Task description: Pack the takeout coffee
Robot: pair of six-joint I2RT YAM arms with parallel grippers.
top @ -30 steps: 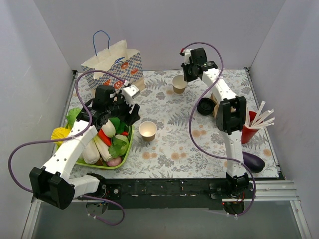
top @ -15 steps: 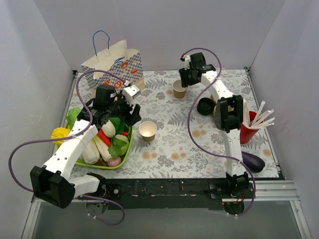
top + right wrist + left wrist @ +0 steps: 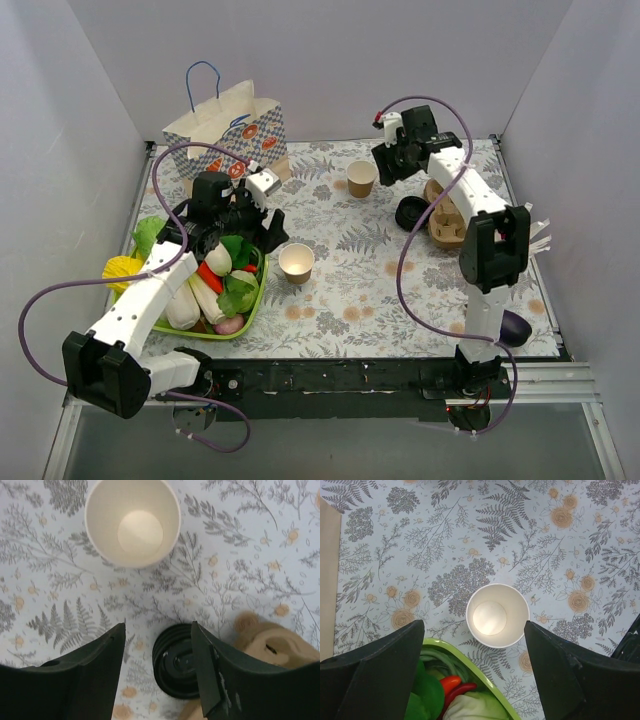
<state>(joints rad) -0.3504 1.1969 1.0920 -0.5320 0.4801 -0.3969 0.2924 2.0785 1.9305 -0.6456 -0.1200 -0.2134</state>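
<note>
Seemingly at the lid-fetching stage: hovering with the right gripper (image 3: 157,627), spread wide and empty, over the black lid (image 3: 177,660), off its cup, between the far kraft cup (image 3: 132,522) and the cardboard carrier (image 3: 270,647). Next, probably lowering squarely and pinching the rim. Hovering likewise with the left gripper (image 3: 473,625), wide and empty, above the near kraft cup (image 3: 497,616). Counted: two kraft cups, one lid, one carrier, one paper bag (image 3: 228,130).

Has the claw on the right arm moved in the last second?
Yes. The right claw has shifted rightward, away from the far paper cup and toward the black lid.
</note>
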